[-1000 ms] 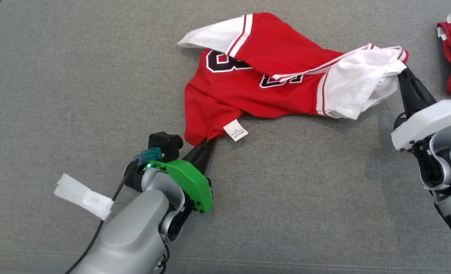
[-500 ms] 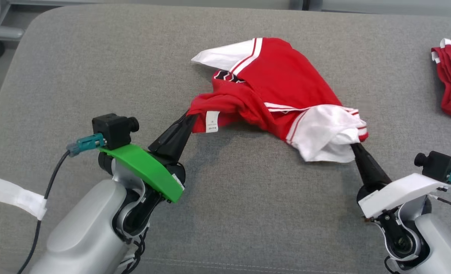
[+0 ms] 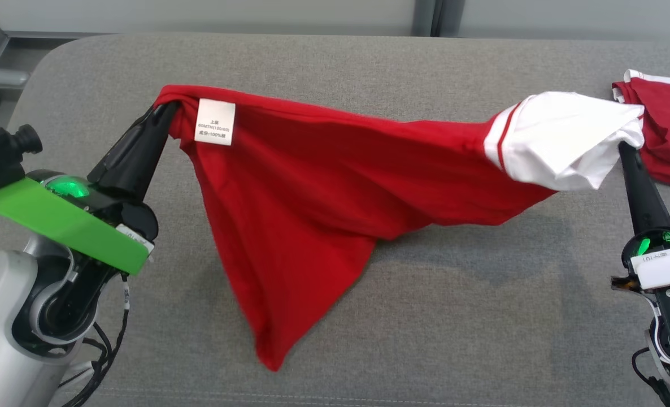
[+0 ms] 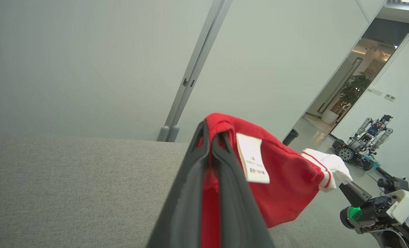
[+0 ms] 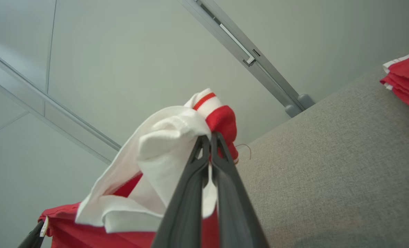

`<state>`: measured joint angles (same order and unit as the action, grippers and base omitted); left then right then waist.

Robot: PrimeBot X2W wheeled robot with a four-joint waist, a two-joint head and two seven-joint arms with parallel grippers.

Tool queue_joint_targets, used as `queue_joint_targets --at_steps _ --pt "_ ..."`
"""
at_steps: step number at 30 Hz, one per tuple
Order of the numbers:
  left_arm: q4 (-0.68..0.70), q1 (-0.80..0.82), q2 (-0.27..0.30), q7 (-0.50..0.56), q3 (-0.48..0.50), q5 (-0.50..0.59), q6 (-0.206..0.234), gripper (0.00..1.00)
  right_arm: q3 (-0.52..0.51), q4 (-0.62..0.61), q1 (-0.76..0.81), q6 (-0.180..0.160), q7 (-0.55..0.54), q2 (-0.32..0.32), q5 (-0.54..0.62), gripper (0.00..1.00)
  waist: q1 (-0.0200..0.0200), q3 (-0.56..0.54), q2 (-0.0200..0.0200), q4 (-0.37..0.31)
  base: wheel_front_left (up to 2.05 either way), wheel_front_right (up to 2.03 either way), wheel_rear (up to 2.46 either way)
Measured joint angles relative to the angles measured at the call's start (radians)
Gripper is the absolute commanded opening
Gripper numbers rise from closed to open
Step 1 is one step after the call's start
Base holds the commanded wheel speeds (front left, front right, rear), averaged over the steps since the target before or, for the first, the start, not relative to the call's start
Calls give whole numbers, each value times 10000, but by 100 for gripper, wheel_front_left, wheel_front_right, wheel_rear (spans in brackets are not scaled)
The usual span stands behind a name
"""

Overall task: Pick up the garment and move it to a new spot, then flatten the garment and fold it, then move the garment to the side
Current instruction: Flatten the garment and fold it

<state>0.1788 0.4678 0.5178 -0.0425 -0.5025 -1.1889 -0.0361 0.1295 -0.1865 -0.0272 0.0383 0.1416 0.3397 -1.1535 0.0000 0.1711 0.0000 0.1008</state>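
Garment: red fabric jersey with white sleeves (image 3: 312, 186), stretched between both hands.
Left hand (image 3: 164, 110): pinching the labelled red corner.
Right hand (image 3: 623, 148): pinching a white sleeve.

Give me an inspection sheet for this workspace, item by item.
Surface: grey fabric pad, rounded at its far left corner.
Job's things: red garment stretched between both tools, sagging to a point; white sleeve at its right end, white label at its left.
Clutter: second red garment lying at the pad's right edge.
Grippers: left tool shut on the garment's red corner; right tool shut on the sleeve.
Cables: black cables dangling under the left arm.
Surroundings: pale wall; another wheeled robot on the floor; potted plant beyond a doorway.
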Motion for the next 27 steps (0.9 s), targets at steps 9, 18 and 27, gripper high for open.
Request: queue_joint_targets --at_steps 9,18,27 --pt "-803 -152 63 1336 -75 -1099 696 0 681 1007 -386 -794 -1083 6 -42 0 0 702 0 -69 0 0 0" --pt "-1870 189 -48 1929 -1254 -265 803 0 779 2412 -1559 -1106 -1126 535 1273 0 0 1433 0 -306 0 0 0" --pt "-2360 81 -1089 1603 -1996 247 790 0 878 3680 -945 -1106 -713 704 1808 0 0 1737 0 -291 0 0 0"
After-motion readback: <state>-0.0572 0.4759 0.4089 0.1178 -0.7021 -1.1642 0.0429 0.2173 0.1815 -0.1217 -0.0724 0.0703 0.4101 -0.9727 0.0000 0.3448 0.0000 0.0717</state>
